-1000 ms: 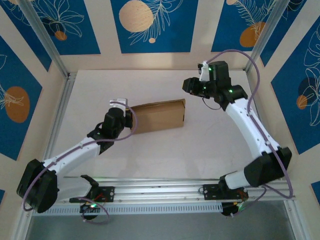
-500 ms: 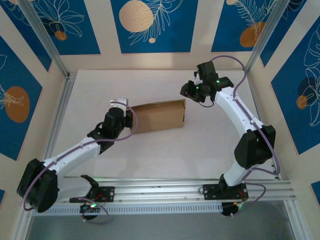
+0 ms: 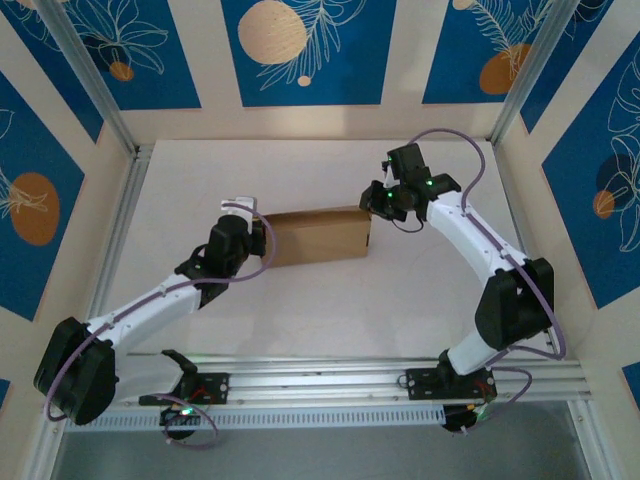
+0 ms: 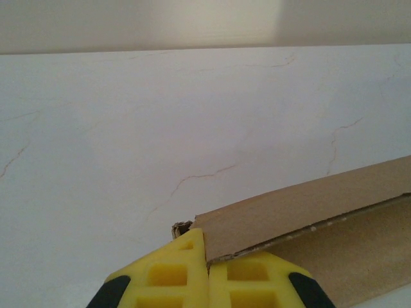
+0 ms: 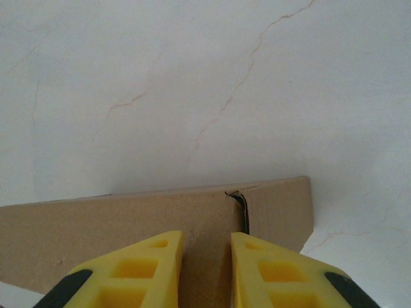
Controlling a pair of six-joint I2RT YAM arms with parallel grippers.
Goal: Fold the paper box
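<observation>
The paper box (image 3: 320, 235) stands on the white table (image 3: 300, 170), a brown cardboard rectangle with its top open. My left gripper (image 3: 262, 232) is at its left end. In the left wrist view the yellow fingers (image 4: 180, 269) are pressed together on the box's top edge (image 4: 308, 208), so my left gripper (image 4: 207, 256) is shut on it. My right gripper (image 3: 375, 203) hovers at the box's far right corner. In the right wrist view my right gripper (image 5: 207, 247) has its jaws apart over the cardboard (image 5: 115, 221), beside a slit (image 5: 243, 212) near the corner.
Aluminium rails (image 3: 120, 230) run along the table's left side and near edge (image 3: 330, 380). Blue-and-cream patterned walls (image 3: 300, 50) close in the back and sides. Bare tabletop (image 3: 400, 300) lies in front of the box and to its right.
My right arm has swung down and left, bringing its gripper from the back right to the box's right end, with its jaws narrower. My left arm has not moved.
</observation>
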